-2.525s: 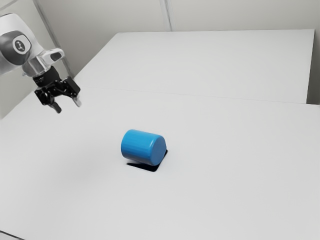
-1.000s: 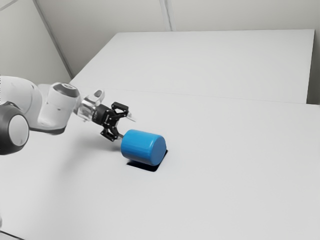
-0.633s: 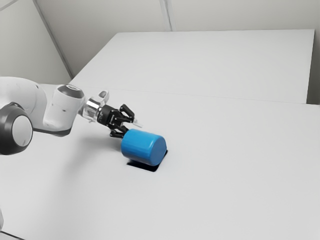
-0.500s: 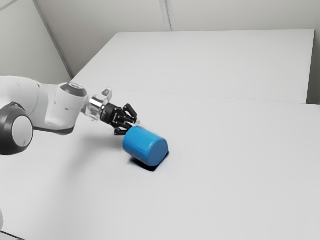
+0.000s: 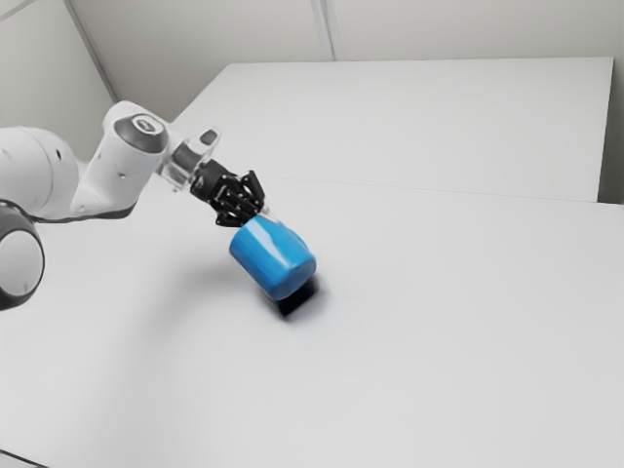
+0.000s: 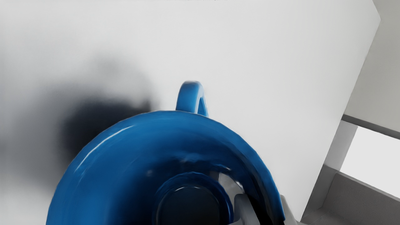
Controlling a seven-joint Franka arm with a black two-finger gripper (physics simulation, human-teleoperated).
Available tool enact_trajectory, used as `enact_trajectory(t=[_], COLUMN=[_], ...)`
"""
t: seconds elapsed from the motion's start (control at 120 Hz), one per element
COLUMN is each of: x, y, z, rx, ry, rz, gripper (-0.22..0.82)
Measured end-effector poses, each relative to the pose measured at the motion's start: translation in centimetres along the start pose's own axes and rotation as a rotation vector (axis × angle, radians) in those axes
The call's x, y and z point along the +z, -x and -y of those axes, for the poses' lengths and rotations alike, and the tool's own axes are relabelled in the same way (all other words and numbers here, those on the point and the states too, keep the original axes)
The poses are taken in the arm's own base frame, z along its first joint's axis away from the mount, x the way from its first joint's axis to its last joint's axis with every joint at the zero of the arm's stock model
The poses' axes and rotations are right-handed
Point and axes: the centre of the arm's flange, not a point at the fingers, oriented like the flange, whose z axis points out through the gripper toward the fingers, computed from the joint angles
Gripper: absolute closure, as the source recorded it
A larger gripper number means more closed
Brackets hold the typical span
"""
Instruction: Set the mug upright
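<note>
I have the claw [image 5: 263, 211] pinched on the wall of the tilted mug [image 5: 272, 257], one finger [image 6: 244, 207] inside, one outside; the mug seems clear of the counter [image 5: 439, 341].

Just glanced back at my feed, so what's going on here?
The robot arm has its gripper shut on the wall of the blue mug, one finger inside and one outside, with the handle off to the side of the grip. The mug hangs tilted, its mouth toward the gripper and its base angled down toward the white table. It isn't upright yet; whether its base edge touches the table, I can't tell.
</note>
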Motion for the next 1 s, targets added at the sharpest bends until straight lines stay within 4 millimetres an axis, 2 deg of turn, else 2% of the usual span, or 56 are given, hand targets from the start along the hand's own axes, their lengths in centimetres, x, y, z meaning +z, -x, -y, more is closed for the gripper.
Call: enact_trajectory(t=[0.075,0.167,0.308,0.417,0.6,1.0], x=[-1.6,-2.1,-0.7,0.1,1.1,4.8], y=[1.1,2.9,6.8,8.7,9.2,9.8], z=[-1.7,-3.3,-4.5,-5.1,-6.2,-8.0], rx=[0.061,0.133,0.235,0.300,0.375,0.420], ry=[-0.113,-0.282,-0.532,-0.664,-0.749,-0.748], rz=[-0.017,-0.013,-0.014,-0.058,-0.172,-0.291], gripper=[0.79,0.79,0.79,0.79,0.79,0.79])
